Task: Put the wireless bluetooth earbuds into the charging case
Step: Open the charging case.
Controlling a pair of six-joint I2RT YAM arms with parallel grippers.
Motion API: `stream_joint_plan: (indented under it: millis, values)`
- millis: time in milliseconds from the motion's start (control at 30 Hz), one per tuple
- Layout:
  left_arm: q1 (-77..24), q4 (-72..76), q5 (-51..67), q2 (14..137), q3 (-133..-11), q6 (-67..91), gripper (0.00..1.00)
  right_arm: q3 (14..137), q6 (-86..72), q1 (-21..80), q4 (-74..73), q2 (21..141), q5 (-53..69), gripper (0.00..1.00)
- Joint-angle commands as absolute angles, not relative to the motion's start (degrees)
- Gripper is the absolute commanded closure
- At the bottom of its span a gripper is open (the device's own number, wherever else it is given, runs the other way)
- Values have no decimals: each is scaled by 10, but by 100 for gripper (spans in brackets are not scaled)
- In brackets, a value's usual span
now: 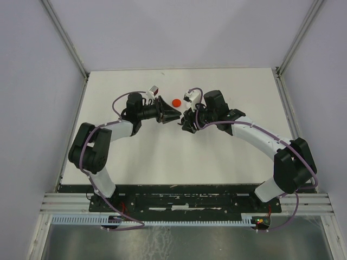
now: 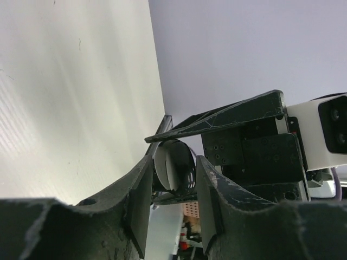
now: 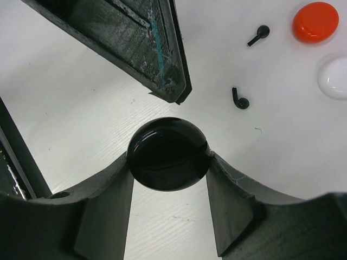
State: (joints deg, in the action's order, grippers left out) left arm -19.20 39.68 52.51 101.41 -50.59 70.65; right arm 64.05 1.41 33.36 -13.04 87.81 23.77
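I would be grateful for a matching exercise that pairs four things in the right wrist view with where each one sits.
Things:
1. black round case
2. red round case
3. white round case
4. lower black earbud

Places:
A. cut off by the view's right edge
B. between the fingers of the right gripper
C. in the top right corner
D. lying loose, up and right of the black round case

Pairs: 1-B, 2-C, 3-A, 4-D

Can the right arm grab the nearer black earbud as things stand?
Probably not: the right gripper is shut on the black case. The black earbud itself lies uncovered on the table.
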Motion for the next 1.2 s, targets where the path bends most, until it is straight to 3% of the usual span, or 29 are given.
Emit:
stream_joint_plan:
  millis: [0, 367, 1167]
  values:
    - [-192, 248, 522, 964, -551, 573, 56, 663, 21, 335, -120, 866, 250, 59]
    - [-206, 100, 504, 943, -588, 465, 54, 669, 21, 335, -123, 869, 254, 59]
    - [-212, 101, 472, 926, -619, 484, 51, 668, 23, 335, -125, 872, 258, 59]
